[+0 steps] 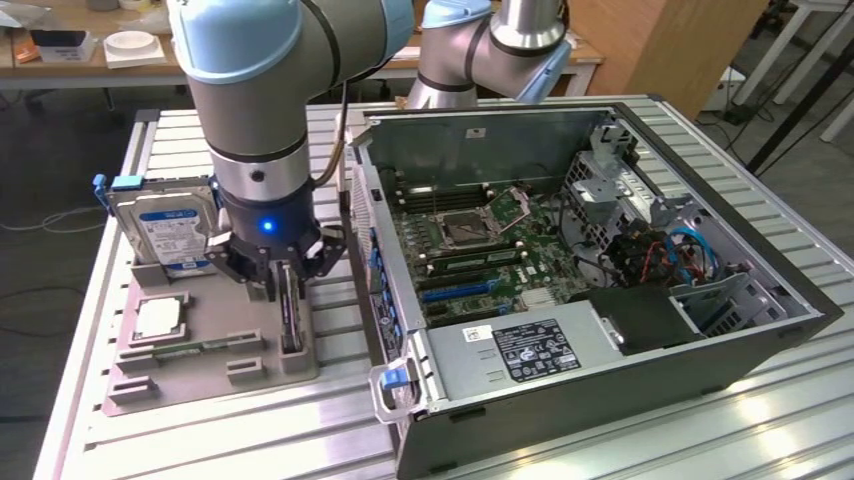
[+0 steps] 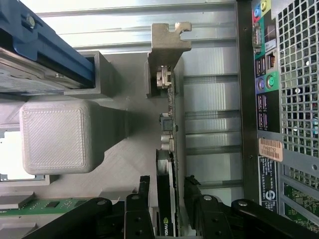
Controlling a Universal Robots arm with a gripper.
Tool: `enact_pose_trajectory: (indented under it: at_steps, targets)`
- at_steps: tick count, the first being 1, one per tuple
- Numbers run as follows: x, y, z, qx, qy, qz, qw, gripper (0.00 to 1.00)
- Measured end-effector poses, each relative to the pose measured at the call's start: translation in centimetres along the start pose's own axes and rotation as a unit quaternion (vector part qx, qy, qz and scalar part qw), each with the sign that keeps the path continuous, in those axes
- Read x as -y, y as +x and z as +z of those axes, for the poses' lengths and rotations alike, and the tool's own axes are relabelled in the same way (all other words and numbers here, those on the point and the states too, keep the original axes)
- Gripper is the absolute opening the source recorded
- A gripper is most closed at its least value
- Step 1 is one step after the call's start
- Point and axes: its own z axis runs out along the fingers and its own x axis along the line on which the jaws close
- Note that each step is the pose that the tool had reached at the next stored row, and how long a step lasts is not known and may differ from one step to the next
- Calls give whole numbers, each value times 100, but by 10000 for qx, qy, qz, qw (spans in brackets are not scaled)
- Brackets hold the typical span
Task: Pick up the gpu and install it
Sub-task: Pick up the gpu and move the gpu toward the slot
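GPU (image 1: pixel 290 312) in holder (image 1: pixel 254 376), betw. HDD (image 1: pixel 167 226) & PC case (image 1: pixel 747 372).

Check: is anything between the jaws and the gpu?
Nothing visible. The gripper hangs over the gpu, open jaws either side of the card standing on edge in the grey holder.

Near: ribbed silver alu table top (image 1: pixel 200 440) w/ bright glare at right. Far left: light wooden workbench (image 1: pixel 80 65). Far right: tall wooden panel (image 1: pixel 667 50). Dark grey floor (image 1: pixel 54 150).
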Motion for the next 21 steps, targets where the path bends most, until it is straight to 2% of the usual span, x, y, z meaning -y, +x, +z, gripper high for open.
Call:
enact_pose_trajectory:
  at_steps: [1,2,8,9,19,21]
  targets:
    - [0,0,0,0,0,0,10000,40]
    - [0,0,0,0,0,0,10000,33]
    - [0,0,0,-1,0,0,10000,31]
    - [0,0,0,0,0,0,10000,26]
    - [0,0,0,0,0,0,10000,26]
    - [-1,0,-27,1,-1,0,10000,26]
